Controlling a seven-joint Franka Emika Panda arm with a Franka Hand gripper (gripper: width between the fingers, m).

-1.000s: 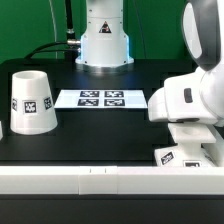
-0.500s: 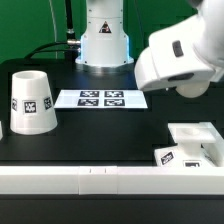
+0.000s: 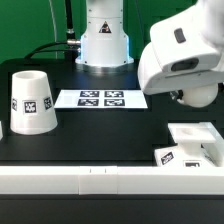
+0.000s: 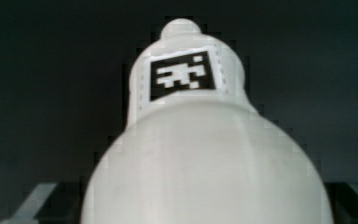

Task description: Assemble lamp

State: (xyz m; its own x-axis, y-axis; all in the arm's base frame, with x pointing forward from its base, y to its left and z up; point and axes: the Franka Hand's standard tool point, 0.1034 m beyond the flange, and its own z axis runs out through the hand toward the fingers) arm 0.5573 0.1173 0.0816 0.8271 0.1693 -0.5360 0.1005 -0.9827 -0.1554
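Observation:
The white bulb point(image 4: 202, 140) fills the wrist view, its tagged narrow end pointing away from the camera. It sits between my gripper's point(image 4: 194, 216) two fingers, whose dark edges show at either side of its round head. The gripper looks shut on it. In the exterior view my arm point(image 3: 180, 55) hangs at the upper right, and the bulb shows below it, held in the gripper. The flat square base point(image 3: 195, 143) lies on the table at the exterior view's lower right, below the arm. The tapered shade point(image 3: 32, 100) stands at the exterior view's left.
The marker board point(image 3: 100, 98) lies flat in the middle of the black table. The big white robot pedestal point(image 3: 105, 40) stands at the back. A white ledge point(image 3: 90, 178) runs along the table's front edge.
My arm has risen from low over the base, which it covered a second ago, to well above it. The base now shows more fully. The shade has not moved.

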